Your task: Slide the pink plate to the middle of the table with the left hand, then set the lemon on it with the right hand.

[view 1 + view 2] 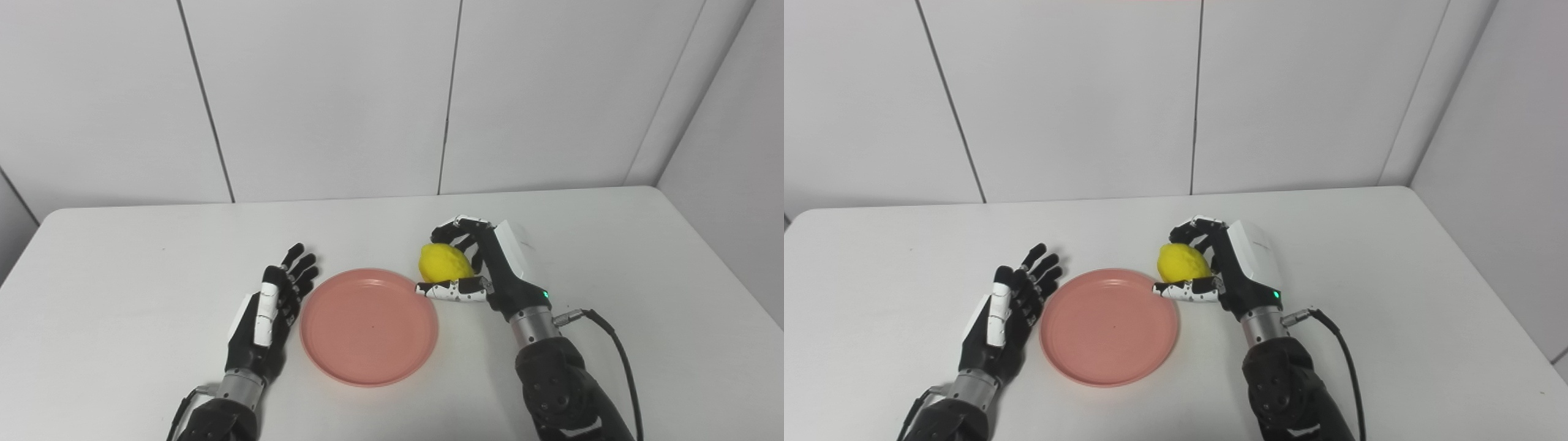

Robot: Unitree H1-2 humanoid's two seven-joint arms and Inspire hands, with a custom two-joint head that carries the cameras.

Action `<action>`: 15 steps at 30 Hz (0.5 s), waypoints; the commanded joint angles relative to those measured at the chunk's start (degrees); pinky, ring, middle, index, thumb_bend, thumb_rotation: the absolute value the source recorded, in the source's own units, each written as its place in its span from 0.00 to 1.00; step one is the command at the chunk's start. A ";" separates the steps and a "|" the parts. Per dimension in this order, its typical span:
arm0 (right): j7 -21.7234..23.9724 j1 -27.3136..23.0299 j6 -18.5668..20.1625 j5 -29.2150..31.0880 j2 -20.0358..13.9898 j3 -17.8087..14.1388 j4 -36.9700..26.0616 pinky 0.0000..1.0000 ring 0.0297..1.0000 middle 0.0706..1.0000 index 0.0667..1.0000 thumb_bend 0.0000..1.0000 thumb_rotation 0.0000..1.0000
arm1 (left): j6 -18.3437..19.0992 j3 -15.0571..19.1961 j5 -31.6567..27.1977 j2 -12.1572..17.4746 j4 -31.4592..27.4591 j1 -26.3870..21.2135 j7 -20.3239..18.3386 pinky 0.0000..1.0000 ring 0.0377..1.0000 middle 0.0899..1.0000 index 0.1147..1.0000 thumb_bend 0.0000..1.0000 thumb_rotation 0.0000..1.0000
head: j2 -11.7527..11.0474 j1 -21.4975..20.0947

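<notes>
My left hand [266,312] was black with slim jointed fingers and a white strip along the thumb, ending in a silver metal wrist cuff above a dark forearm. My right hand [1234,269] carried a white back plate, a black-speckled white thumb and a small green light at six o'clock, with a black cable [1344,355] plugged into its silver wrist.

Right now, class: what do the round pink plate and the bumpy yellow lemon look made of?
Round pink plate: probably plastic, matte, one even colour with a moulded rim. Bumpy yellow lemon: dimpled, slightly glossy skin; real or plastic, cannot tell.
</notes>
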 commanded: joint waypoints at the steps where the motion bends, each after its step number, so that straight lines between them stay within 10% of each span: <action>1: 0.58 -2.45 -3.53 0.62 0.28 0.72 -0.91 0.34 0.38 0.43 0.50 0.51 0.00 | 0.65 -0.69 0.94 -0.84 -1.67 0.07 0.74 0.98 0.93 0.93 0.92 0.83 1.00 | -0.03 0.59; 15: 1.48 -3.98 -7.63 0.16 2.09 6.52 5.27 0.39 0.39 0.41 0.50 0.51 0.00 | 0.55 -0.84 2.10 -2.05 -1.84 -0.31 3.59 0.98 0.93 0.92 0.92 0.85 1.00 | 0.28 4.67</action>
